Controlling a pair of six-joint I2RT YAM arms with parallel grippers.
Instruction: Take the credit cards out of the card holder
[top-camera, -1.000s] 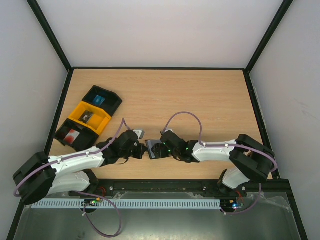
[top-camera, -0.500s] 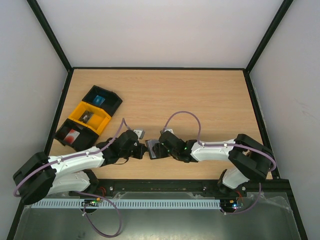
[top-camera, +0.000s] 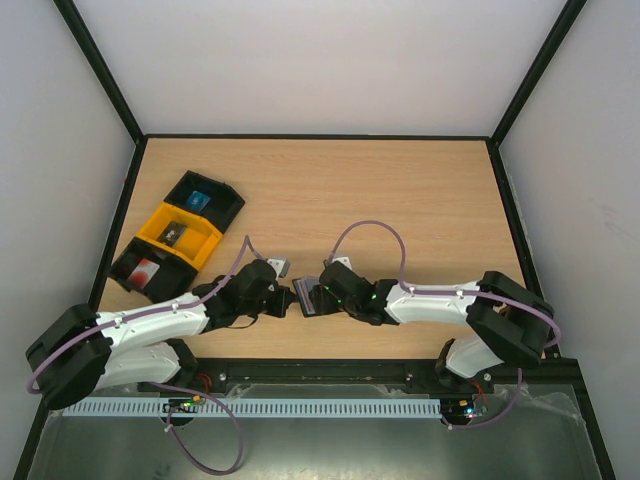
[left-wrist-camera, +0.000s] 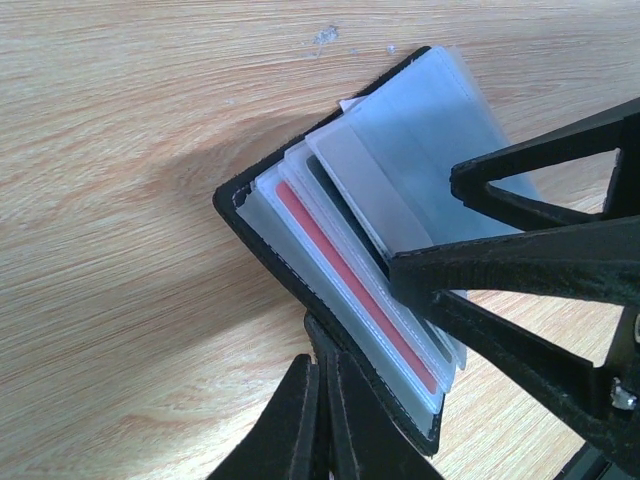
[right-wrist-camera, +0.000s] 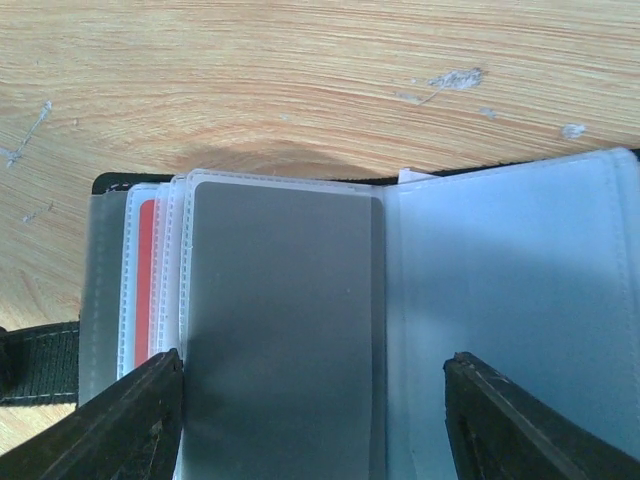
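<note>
The card holder is held open above the table between the two arms, its clear sleeves fanned out. My left gripper is shut on the holder's black side tab at its near edge. A red credit card shows edge-on in one sleeve. In the right wrist view a dark grey credit card fills the top sleeve, with the red card beside it. My right gripper is open just above the holder. Its fingers straddle the grey card's sleeve and hold nothing.
Three open trays stand in a row at the left: a black one with a blue card, a yellow one with a dark card, and a black one with a red card.
My right gripper has edged right over the card holder and its jaws have narrowed a little. The left gripper has kept its hold and stayed put.
</note>
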